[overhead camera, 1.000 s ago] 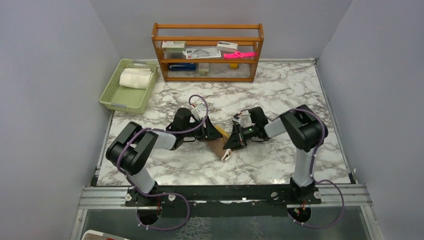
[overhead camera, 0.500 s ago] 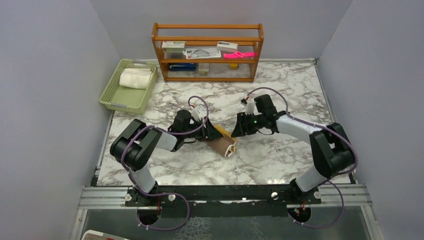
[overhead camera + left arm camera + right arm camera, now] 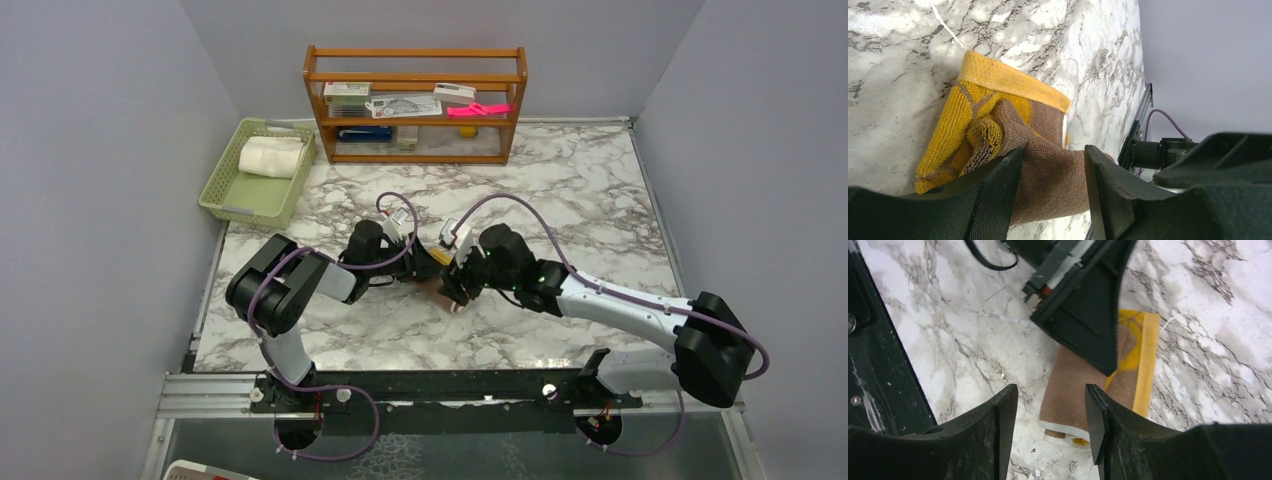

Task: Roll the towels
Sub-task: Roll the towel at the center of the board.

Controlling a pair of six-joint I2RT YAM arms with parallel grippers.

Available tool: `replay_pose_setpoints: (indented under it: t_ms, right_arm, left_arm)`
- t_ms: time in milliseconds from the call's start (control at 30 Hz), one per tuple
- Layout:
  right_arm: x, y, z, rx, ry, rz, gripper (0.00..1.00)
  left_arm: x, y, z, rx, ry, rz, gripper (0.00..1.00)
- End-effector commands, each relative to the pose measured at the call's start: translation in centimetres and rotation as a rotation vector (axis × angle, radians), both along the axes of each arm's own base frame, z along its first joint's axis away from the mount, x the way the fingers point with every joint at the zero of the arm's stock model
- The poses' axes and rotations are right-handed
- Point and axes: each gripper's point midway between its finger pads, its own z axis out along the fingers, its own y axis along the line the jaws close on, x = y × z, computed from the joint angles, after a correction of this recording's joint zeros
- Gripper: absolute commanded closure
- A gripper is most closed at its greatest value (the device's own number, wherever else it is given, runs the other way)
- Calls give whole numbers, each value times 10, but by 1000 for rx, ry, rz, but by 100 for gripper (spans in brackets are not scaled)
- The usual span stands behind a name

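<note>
Left wrist: left pincer part open at brown towel; right pincer, fingers apart, should close squarely on its free end.

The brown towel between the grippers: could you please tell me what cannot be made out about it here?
- Left wrist: the near end of the brown towel is hidden behind the left gripper.
- Right wrist: a finger of the left gripper covers the towel's middle, under the open right gripper.
- Top external: both grippers cover nearly all of it; the rest is too small to judge the roll's tightness.
</note>
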Motion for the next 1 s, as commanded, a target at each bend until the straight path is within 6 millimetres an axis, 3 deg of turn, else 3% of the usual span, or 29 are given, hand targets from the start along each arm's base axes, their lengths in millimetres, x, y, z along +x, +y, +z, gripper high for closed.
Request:
replay_pose_setpoints:
  t_ms: [0, 267, 467, 633, 867, 967]
  right_arm:
    - [-1, 2, -10, -88, -83, 5, 48]
    - [-18, 10, -48, -206, -7, 42, 48]
    - [-3, 1, -78, -342, -9, -37, 49]
    - [6, -8, -91, -421, -34, -73, 49]
    - [8, -12, -114, -508, 6, -88, 50]
    - [6, -13, -120, -528, 29, -83, 54]
  left_arm:
    - [-23, 32, -73, 227, 200, 95, 47]
    - [-20, 38, -80, 294, 219, 109, 47]
    - [-19, 39, -77, 307, 213, 107, 47]
    - [-21, 39, -75, 315, 215, 91, 47]
    - [-25, 46, -59, 302, 241, 82, 47]
    - [-16, 56, -40, 271, 237, 114, 47]
